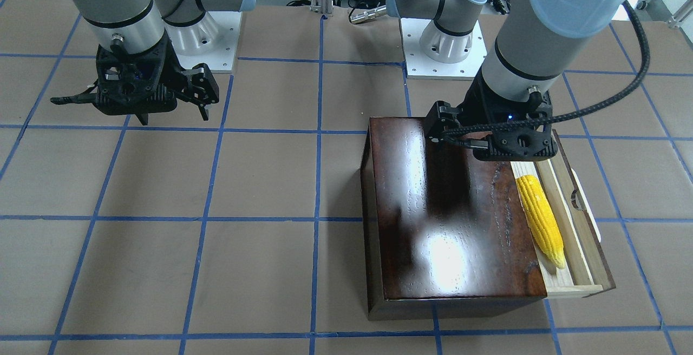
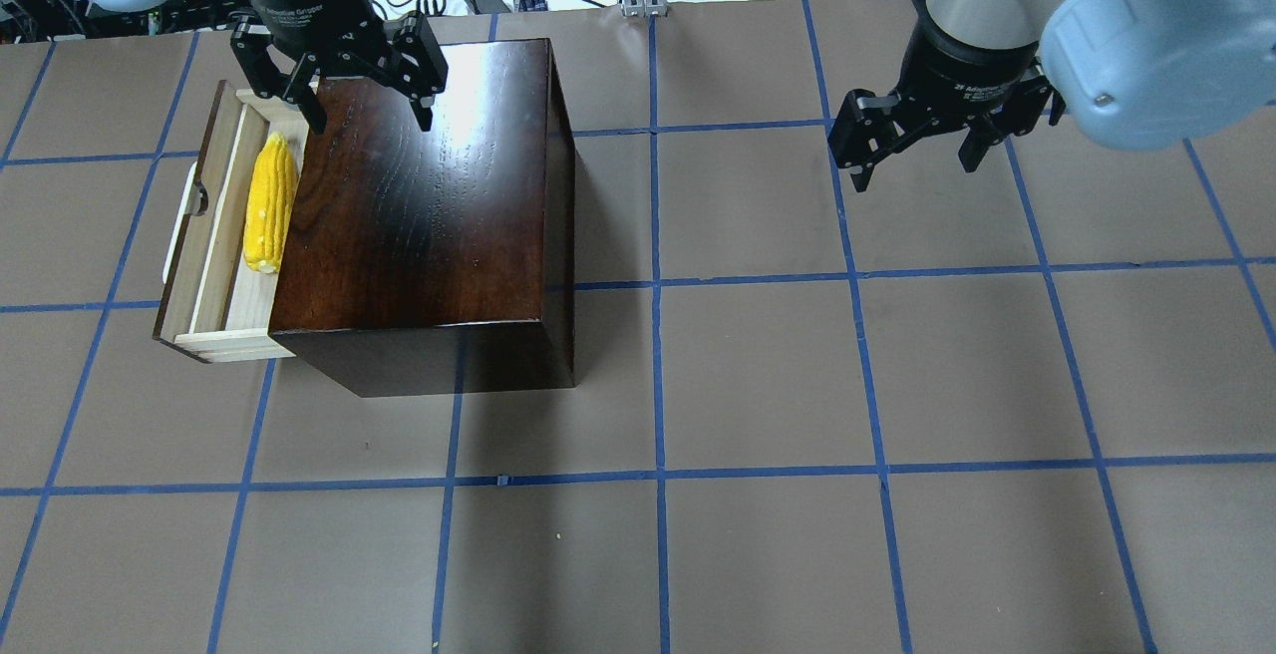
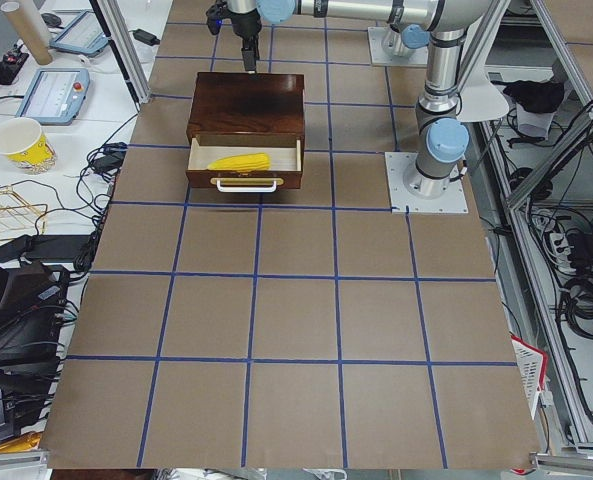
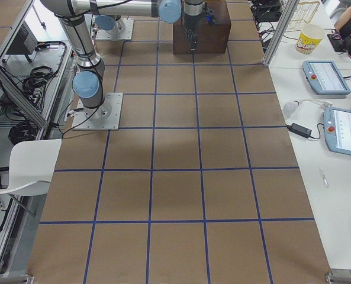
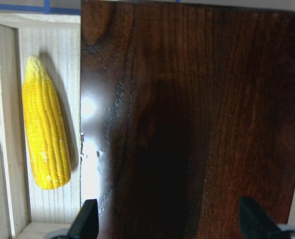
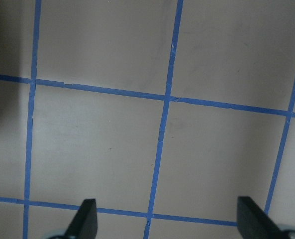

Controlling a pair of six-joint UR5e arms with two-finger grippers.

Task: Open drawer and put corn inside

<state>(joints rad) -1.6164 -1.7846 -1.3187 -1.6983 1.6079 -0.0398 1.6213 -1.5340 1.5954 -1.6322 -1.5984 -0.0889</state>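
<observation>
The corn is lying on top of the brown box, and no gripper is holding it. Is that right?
Not quite. The corn is not on top of the box; it lies inside the open drawer, as the overhead exterior view shows. The rest is right: neither the left gripper nor the right gripper holds it.

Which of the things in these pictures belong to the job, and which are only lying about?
Of the job:
drawer, open
corn, lying inside it
dark wooden box
left gripper, jaws open, above the box

Lying about:
paper cup
control tablet
white chair
</observation>
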